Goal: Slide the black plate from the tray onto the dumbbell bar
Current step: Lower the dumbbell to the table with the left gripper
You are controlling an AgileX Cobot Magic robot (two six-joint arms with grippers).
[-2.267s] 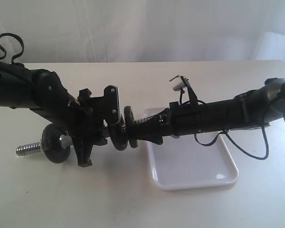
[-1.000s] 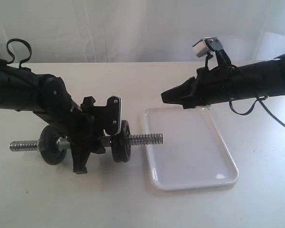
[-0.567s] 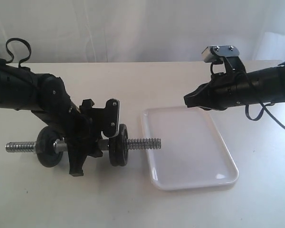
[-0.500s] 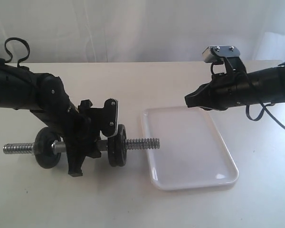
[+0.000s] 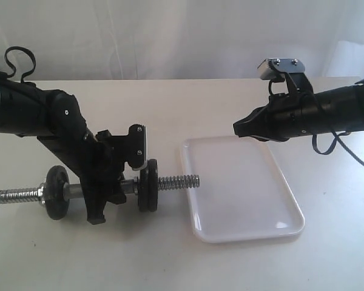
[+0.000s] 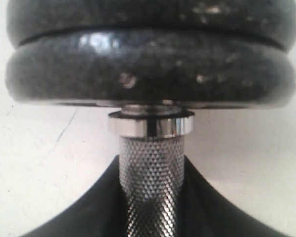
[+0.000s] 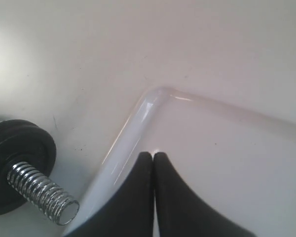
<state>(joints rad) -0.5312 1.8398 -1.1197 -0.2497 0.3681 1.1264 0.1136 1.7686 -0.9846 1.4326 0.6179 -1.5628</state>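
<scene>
Exterior view: the left fingers (image 5: 96,209) are clamped on the middle of the bar (image 5: 176,180), which lies level, left to right, low over the worktop (image 5: 170,260). Whether its discs touch the worktop cannot be told. The plate (image 5: 151,187) appears to sit on the bar's right side, packed against a matching disc, with bare thread sticking out toward the tray (image 5: 255,233). The tray holds nothing. One more disc (image 5: 56,194) sits toward the left end. The right fingers (image 5: 249,127) are pressed together, empty, hanging over the tray's far side.

Left wrist view: the fingers (image 6: 89,217) flank the knurled bar (image 6: 150,187). Past the collar (image 6: 150,126) sits the inner disc (image 6: 148,69), and the plate (image 6: 148,17) lies flush against it, with only a thin seam between.

Right wrist view: the fingers (image 7: 138,197) meet tip to tip, holding nothing, above the tray (image 7: 212,163). The plate (image 7: 27,140) faces this way, with the thread of the bar (image 7: 39,195) jutting out. No nut shows on the thread.

The loading looks done, so the step in hand is probably setting the bar down. Since nothing locks the plate, the left arm should keep the bar level, or with its right end slightly raised. It should lower slowly until both disc stacks bear on the worktop and only then let go. The right arm does best to keep clear.
</scene>
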